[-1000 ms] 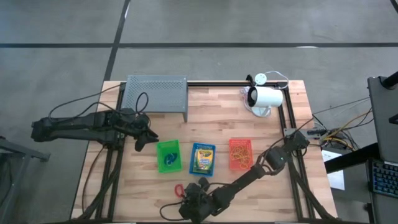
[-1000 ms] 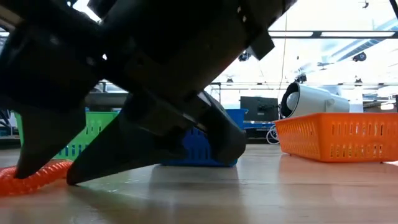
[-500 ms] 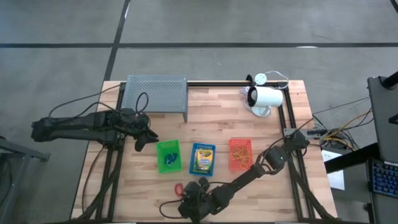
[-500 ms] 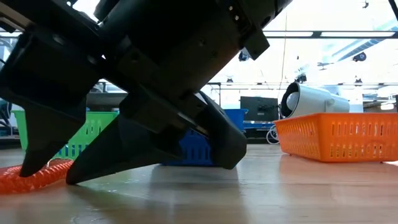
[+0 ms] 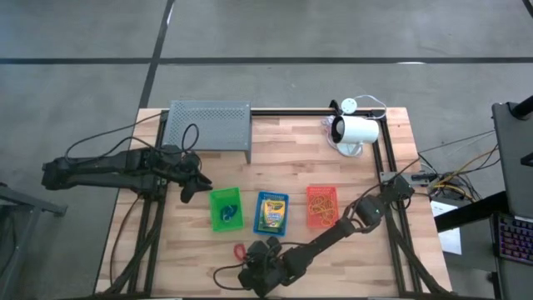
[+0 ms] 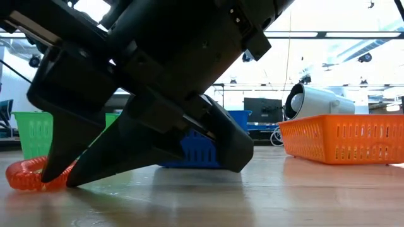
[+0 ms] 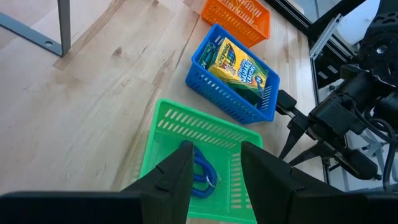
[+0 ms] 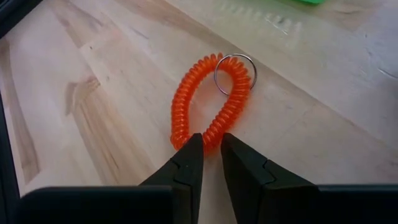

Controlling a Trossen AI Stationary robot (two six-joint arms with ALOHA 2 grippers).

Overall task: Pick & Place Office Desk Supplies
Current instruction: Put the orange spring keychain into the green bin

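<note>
We see two matte black, jointed metal arms, the left arm point(image 5: 117, 171) trailing looped black cables. Each ends in a black two-finger gripper point(image 8: 210, 160) with smooth, tapered, angular plastic fingers point(image 7: 174, 177).

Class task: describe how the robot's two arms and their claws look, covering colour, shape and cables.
Both are dark, jointed, matte arms with thin black cables looping alongside. The left claw and the right claw each end in two dark, wedge-shaped fingers tapering to blunt tips. No markings show.
</note>
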